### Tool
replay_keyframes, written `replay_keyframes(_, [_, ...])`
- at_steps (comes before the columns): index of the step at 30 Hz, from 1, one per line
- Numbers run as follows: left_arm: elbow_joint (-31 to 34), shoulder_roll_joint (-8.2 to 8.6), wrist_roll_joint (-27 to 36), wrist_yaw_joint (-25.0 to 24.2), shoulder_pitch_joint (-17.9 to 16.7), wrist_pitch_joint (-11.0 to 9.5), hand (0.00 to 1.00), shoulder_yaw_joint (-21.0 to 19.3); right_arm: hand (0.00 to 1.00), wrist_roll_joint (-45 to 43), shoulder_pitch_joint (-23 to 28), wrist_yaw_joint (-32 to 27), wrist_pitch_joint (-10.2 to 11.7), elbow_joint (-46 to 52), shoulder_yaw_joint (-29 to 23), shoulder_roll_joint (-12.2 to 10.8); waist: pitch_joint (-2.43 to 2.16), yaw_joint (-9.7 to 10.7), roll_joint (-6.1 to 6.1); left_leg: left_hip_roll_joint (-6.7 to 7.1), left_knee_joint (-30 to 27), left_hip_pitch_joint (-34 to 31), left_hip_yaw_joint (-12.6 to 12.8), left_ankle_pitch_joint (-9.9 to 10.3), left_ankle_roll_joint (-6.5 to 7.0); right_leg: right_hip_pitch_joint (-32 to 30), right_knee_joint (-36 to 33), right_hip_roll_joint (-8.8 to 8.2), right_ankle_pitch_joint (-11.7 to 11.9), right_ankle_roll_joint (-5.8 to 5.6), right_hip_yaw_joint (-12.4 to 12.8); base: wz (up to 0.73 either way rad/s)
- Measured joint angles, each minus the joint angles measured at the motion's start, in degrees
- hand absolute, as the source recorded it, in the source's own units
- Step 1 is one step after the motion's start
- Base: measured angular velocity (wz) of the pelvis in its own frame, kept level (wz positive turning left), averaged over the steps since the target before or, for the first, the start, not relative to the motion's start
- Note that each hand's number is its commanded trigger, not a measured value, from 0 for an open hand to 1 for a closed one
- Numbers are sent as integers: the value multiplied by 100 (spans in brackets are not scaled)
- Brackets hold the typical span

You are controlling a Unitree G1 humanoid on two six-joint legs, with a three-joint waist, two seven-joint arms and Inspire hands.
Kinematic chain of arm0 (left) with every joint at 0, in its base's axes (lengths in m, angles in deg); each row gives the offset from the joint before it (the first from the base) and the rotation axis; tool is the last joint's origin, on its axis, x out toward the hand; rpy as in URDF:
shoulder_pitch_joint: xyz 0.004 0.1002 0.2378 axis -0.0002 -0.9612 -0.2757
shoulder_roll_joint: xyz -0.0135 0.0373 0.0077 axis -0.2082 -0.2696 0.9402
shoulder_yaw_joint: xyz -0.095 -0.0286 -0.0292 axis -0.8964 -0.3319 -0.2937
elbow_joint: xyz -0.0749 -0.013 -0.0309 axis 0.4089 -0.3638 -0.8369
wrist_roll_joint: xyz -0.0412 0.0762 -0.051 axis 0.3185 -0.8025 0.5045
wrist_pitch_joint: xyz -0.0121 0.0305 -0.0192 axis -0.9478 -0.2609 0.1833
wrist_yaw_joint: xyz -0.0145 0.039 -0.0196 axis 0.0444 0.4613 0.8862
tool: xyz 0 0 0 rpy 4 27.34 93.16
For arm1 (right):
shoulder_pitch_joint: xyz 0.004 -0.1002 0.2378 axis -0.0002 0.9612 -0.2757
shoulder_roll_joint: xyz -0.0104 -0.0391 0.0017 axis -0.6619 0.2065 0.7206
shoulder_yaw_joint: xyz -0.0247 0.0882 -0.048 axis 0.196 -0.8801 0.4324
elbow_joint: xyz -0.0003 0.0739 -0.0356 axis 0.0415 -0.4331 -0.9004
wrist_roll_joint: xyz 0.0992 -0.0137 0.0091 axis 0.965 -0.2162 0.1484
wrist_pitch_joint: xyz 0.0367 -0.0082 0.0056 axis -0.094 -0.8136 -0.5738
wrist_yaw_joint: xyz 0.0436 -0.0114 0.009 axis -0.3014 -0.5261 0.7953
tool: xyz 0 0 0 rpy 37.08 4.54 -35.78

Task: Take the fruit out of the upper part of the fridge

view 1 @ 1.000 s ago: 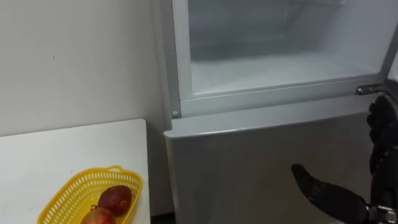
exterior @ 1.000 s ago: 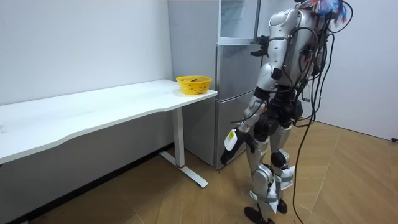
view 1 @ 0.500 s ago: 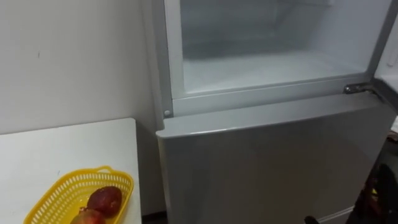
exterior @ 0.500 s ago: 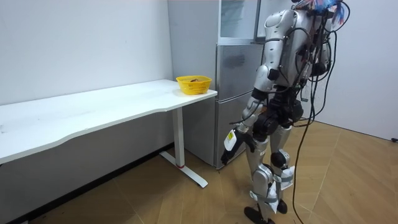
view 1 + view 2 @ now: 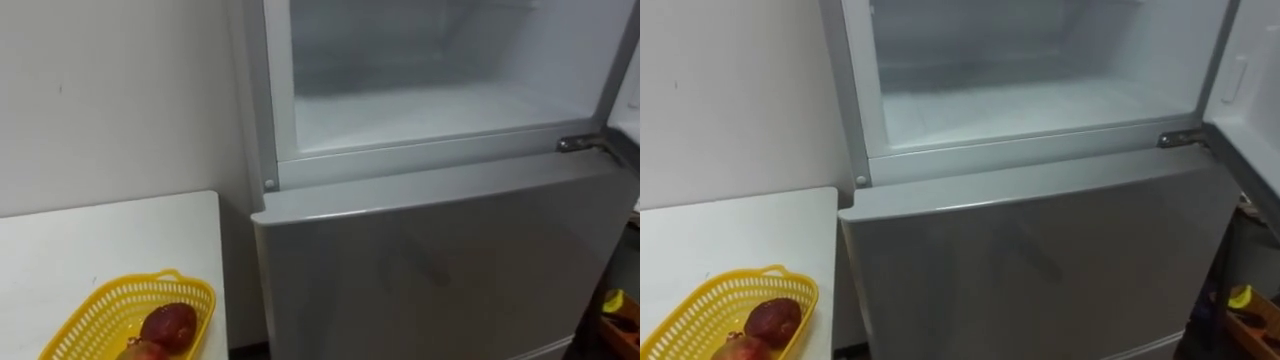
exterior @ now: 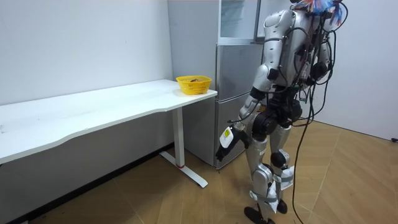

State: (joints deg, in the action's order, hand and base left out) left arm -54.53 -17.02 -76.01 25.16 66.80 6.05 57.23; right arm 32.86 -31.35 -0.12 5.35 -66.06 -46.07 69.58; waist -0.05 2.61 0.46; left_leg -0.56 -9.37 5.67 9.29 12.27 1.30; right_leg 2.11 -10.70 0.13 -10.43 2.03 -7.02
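Sitting in one basket (image 5: 98,308): two fruits (image 5: 168,324).

I could read no words, numbers or signs anywhere. The fridge (image 5: 420,250) front, the yellow basket (image 5: 95,315) and the table (image 5: 100,240) bore no legible print. A yellow tag (image 6: 228,133) by the left hand (image 6: 224,142) was too small to read.

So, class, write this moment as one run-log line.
upper fridge: open, visible shelf bare | yellow basket: red fruit, on table | left hand: hanging low
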Motion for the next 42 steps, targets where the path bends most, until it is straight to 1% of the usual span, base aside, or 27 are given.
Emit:
replay_keyframes(2, [-5,-3,1,-3,-96,2,0,-108,0,28,-137,110,-69,-742,-28,2,0,-7,31,0,-1,-6,-27,0,0,0,1,5,0,-3,34,-2])
replay_keyframes(4, [-7,-3,-53,-3,-203,21,0,-192,0,85,-143,232,-133,-1034,-80,2,-14,-4,52,4,-1,-3,-56,0,0,24,7,1,2,-6,22,3])
replay_keyframes(6, [-12,-4,-83,-8,-270,86,0,-284,0,248,-176,378,-149,-1365,-104,2,-12,5,85,12,-1,2,-87,0,0,91,25,-6,10,-13,-40,14])
replay_keyframes(8, [7,-3,-181,-20,-340,218,0,-574,0,404,-313,669,-387,-1943,-150,-5,-30,-9,141,8,-3,13,-142,0,0,173,94,-7,17,-14,-116,21])
replay_keyframes(9, [16,-3,-203,-25,-363,254,0,-625,0,458,-342,750,-451,-2057,-182,-9,-31,-7,145,11,-3,24,-158,0,0,191,105,-7,18,-14,-130,13])
replay_keyframes(10, [11,5,-289,-57,-409,328,0,-735,0,495,-390,926,-548,-2270,-262,-27,-19,-11,136,21,-2,76,-168,0,0,252,116,-9,15,-15,-149,8])
replay_keyframes(11, [10,12,-370,-131,-474,418,0,-874,0,474,-485,1094,-650,-2568,-308,-48,-9,-34,160,33,-7,142,-192,1,0,308,145,-14,8,-15,-163,7])
replay_keyframes(12, [15,9,-428,-167,-479,463,0,-906,0,444,-529,1177,-722,-2695,-308,-56,-5,-40,171,33,-7,168,-203,1,0,341,181,-17,-2,-15,-168,10])
replay_keyframes(14, [16,10,-583,-298,-472,630,0,-973,0,320,-599,1460,-991,-2949,-304,-113,-2,-92,188,33,-9,191,-279,2,0,384,186,-25,-25,-17,-225,15])
replay_keyframes(15, [17,10,-581,-336,-447,656,0,-959,0,320,-599,1513,-1035,-2971,-302,-128,2,-96,186,33,-9,183,-324,3,1,383,190,-28,-26,-19,-250,18])
replay_keyframes(16, [17,10,-578,-394,-399,686,0,-921,0,326,-603,1600,-1125,-2976,-294,-153,2,-106,178,33,-12,182,-364,6,6,376,190,-32,-28,-22,-285,15])
replay_keyframes(19, [14,28,-579,-399,-391,728,0,-846,0,334,-661,1700,-1138,-2971,-297,-222,5,-133,124,32,-15,182,-399,14,17,382,189,-33,-23,-26,-309,5])
replay_keyframes(23, [9,87,-581,-398,-354,752,0,-851,0,377,-779,1800,-1131,-2969,-302,-240,12,-130,16,32,-10,170,-429,36,23,395,188,-32,-21,-28,-330,2])
replay_keyframes(25, [10,112,-582,-398,-346,757,0,-851,0,404,-822,1803,-1131,-2969,-303,-247,17,-129,-20,33,-3,168,-436,37,22,400,188,-32,-21,-28,-339,2])
replay_keyframes(27, [22,118,-583,-398,-330,775,0,-854,0,502,-824,1814,-1128,-2961,-303,-252,19,-122,-33,33,4,173,-463,38,20,435,196,-29,-21,-28,-367,8])
replay_keyframes(30, [77,127,-677,-401,-317,812,0,-872,0,891,-797,1778,-1126,-2962,-444,-281,20,-116,-45,29,3,214,-478,41,14,507,207,-24,-24,-23,-384,4])
replay_keyframes(33, [224,154,-676,-401,-335,816,0,-869,0,1298,-806,1685,-1125,-2962,-614,-288,38,-106,-59,34,-5,191,-464,41,14,470,205,-22,-27,-20,-377,0])
replay_keyframes(35, [228,182,-673,-410,-361,800,0,-874,0,1723,-820,1654,-1127,-2988,-1031,-294,39,-16,-55,37,-5,224,-474,41,14,492,198,-26,-52,-26,-357,0])
replay_keyframes(36, [229,181,-673,-411,-369,796,0,-882,0,1841,-812,1644,-1127,-2989,-1125,-294,41,12,-50,36,-5,233,-474,41,14,492,196,-24,-57,-24,-332,-9])
replay_keyframes(37, [229,185,-673,-432,-366,793,0,-982,0,2106,-808,1604,-1125,-2978,-1312,-294,46,48,-35,34,-4,259,-466,41,14,491,195,-24,-79,-18,-298,-10])
replay_keyframes(39, [229,177,-670,-492,-408,785,0,-1209,0,2643,-777,1518,-1124,-2900,-1669,-293,38,100,-17,35,-5,265,-465,44,10,500,183,-25,-101,-21,-295,-4])
replay_keyframes(40, [251,177,-662,-502,-425,777,0,-1359,0,3092,-782,1415,-1129,-2896,-1987,-286,26,188,27,37,-4,260,-466,45,8,500,183,-28,-107,-22,-312,5])
replay_keyframes(41, [319,176,-635,-502,-468,778,0,-1501,0,3461,-791,1294,-1127,-2880,-2301,-282,30,262,31,38,-3,257,-461,45,8,497,184,-27,-109,-21,-313,0])
replay_keyframes(42, [379,177,-620,-501,-496,775,0,-1567,0,3623,-794,1227,-1127,-2870,-2421,-274,15,291,62,38,-2,257,-461,45,8,496,180,-27,-110,-20,-312,0])
